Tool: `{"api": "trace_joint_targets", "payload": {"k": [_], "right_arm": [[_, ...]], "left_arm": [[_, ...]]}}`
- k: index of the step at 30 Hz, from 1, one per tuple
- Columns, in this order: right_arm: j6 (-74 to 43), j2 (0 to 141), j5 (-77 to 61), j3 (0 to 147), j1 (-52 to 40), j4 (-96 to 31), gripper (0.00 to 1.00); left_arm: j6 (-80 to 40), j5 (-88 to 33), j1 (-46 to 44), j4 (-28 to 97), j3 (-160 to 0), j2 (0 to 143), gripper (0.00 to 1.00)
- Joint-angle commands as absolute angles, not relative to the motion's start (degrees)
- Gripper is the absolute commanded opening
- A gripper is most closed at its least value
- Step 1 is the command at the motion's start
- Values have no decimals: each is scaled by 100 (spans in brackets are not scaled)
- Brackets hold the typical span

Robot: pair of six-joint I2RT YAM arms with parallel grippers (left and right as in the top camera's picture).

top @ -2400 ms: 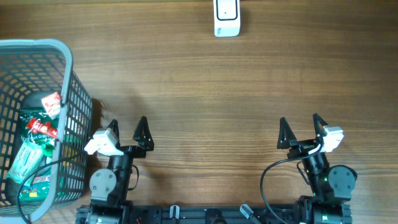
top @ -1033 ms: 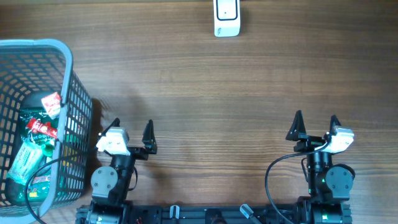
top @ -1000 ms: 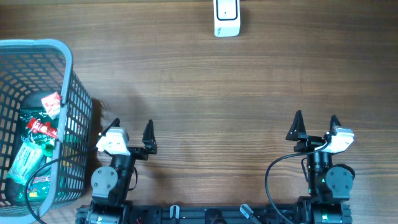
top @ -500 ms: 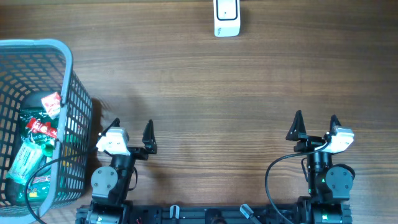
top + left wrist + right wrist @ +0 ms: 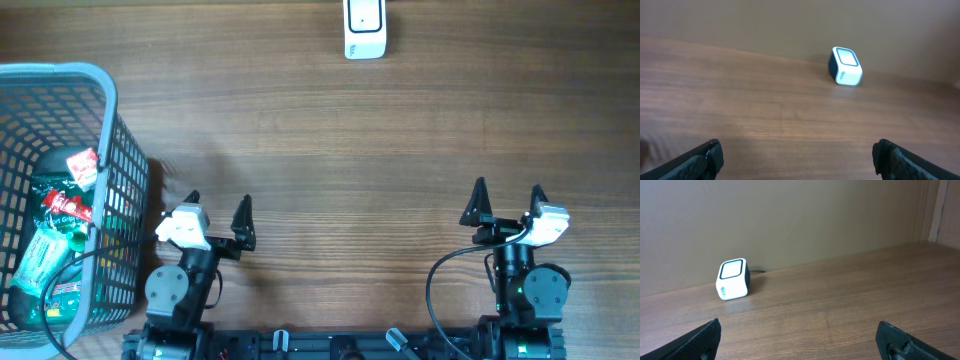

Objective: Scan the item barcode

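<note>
The items, red and green snack packets point(image 5: 62, 210), lie heaped inside the grey mesh basket point(image 5: 110, 100) at the table's left edge. No barcode can be made out on them. The white scanner box point(image 5: 364, 28) stands at the far middle of the table, also visible as the scanner point(image 5: 845, 66) in the left wrist view and the scanner point(image 5: 733, 279) in the right wrist view. My left gripper point(image 5: 217, 205) point(image 5: 797, 156) is open and empty just right of the basket. Near the front right, my right gripper point(image 5: 508, 195) point(image 5: 799, 336) is open and empty too.
Bare wooden tabletop point(image 5: 340, 150) lies between the grippers and the scanner. A beige wall rises behind the scanner. The basket's tall right wall stands close to my left arm, and a black cable loops beside each arm base.
Since the oldest frame both grippers have shifted slightly to the right. In the last half second the left gripper has turned a touch to the right.
</note>
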State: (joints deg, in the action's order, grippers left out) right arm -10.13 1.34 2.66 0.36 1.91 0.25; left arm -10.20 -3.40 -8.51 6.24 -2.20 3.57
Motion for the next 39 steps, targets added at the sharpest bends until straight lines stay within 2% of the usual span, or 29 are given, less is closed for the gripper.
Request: {"api": "trace_joint_targets", "payload": {"k": [1,8,19,25,28,30,39], "right_arm": [[-904,174,373,36,158,60,100],[-904,174,373,36,158,60,100],[-904,174,373,36,158,60,100],[-902,174,373,36,158,60,100],[-904,174,373,36,158,60,100],[-902,174,373,36,158,60,100],[-904,174,373,36,158,60,100]], "left_arm": [[-1072,-596,-880,978,-1046,456,100],[-1074,-600,-880,1542,-2239,1179,100],[-1070,-593,-880,2620,-4731,3363,100],[-1070,-60,-878,3686,-6276,4342,100],[-1059,377,-880,4735,-7378,4886,100],[-1048,239,-880,5323,-7922,5113,100],[-1103,252,-873,5621,-8040,5216,100]]}}
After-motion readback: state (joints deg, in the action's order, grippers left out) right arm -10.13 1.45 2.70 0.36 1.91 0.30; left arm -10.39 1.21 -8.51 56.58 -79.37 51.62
